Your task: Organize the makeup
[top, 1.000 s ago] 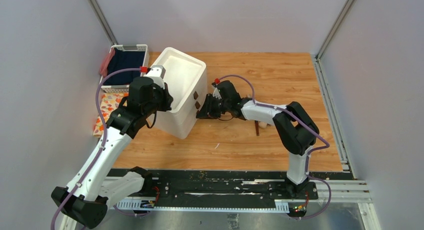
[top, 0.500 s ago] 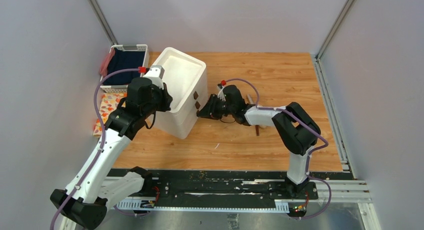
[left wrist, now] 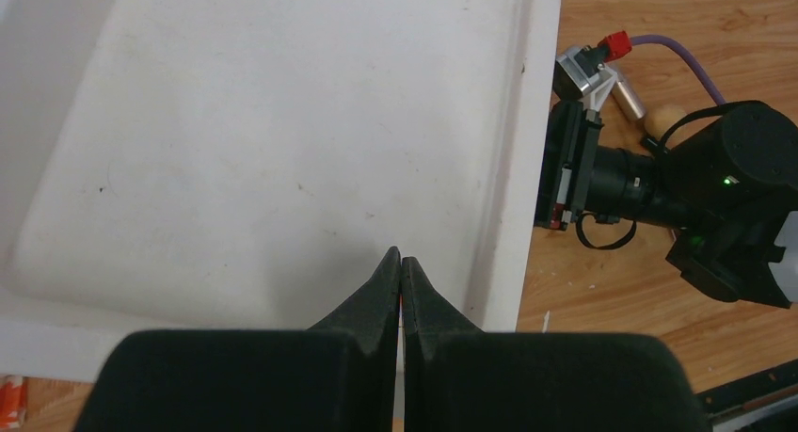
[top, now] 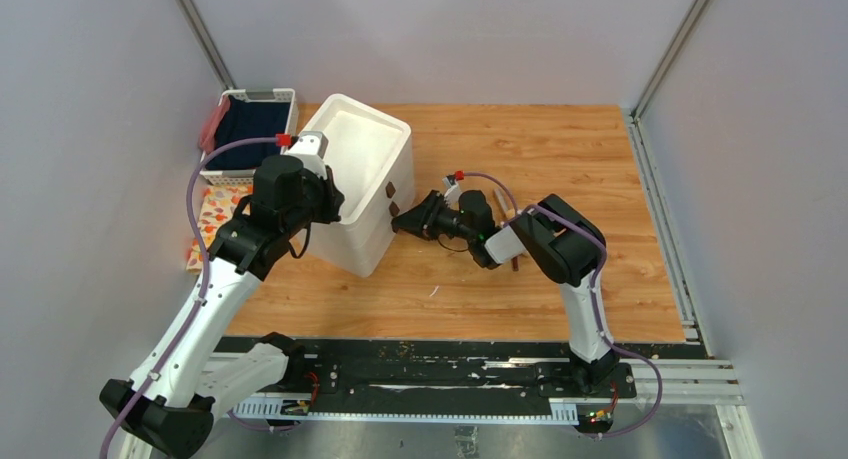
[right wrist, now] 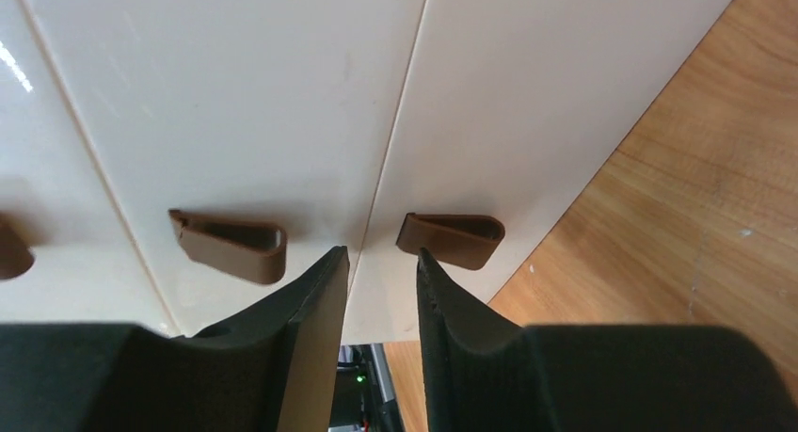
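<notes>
**A:** What do we see of the room and the surface?

**B:** We see a wooden table (top: 560,149) with plain grey walls (top: 450,39) on three sides. At the near edge a black rail (top: 430,374) carries both arms. In the far left corner stands a white basket (top: 262,92) with a blue cloth (top: 245,127) in it. A patterned cloth (top: 215,211) lies just in front of the basket.

**A:** And where is the makeup?

**B:** A reddish-brown stick (top: 514,263) lies on the table, partly hidden by the right arm. In the left wrist view a beige sponge (left wrist: 666,120) shows on the wood behind that arm's wrist.

**A:** How do the grippers stand?

**B:** The left gripper (left wrist: 401,258) is above the top of the white drawer box (top: 372,144). Its fingers are pressed together with nothing between them. The right gripper (right wrist: 381,255) faces the drawer fronts, its jaws apart and empty, with its tips between two brown knobs (right wrist: 452,251). If it touches the front, we cannot tell.

**A:** What differs from one second ago?

**B:** The right arm has folded, and its elbow has come nearer to the box. Its wrist has turned, so the red plug (top: 458,174) now sits lower and more to the right. The box, the basket, the stick and the left arm have stayed in place.
</notes>
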{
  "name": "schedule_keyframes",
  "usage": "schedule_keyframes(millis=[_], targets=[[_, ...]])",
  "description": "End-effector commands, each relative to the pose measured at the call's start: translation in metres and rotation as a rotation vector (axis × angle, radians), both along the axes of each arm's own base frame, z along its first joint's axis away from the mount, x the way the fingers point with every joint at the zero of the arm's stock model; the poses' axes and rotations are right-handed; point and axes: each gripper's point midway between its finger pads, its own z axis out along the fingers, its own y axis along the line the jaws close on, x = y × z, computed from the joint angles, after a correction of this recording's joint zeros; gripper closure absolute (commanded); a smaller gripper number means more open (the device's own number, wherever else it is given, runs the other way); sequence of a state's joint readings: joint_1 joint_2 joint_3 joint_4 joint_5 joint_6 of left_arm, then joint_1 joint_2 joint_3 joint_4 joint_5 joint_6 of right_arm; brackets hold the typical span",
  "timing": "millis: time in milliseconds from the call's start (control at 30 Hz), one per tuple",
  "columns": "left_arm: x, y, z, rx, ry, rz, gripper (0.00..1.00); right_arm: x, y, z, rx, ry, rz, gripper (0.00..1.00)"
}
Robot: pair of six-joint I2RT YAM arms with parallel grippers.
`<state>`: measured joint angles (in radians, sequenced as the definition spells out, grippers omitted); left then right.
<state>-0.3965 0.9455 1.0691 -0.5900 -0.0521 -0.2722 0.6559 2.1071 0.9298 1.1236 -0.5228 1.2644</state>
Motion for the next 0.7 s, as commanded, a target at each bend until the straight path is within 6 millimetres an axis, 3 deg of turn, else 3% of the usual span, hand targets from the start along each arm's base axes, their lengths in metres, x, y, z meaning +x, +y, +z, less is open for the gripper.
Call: schedule_keyframes(millis=[0, 667], targets=[[-0.005, 0.003, -0.005, 0.026, 0.010, -0.002, 1.00, 0.001, -0.007, 0.036, 0.167, -0.102, -0.039, 0.63], [-0.005, -0.001, -0.008, 0.012, 0.023, -0.013, 1.00, -0.007, -0.013, 0.055, 0.257, -0.151, -0.042, 0.61]])
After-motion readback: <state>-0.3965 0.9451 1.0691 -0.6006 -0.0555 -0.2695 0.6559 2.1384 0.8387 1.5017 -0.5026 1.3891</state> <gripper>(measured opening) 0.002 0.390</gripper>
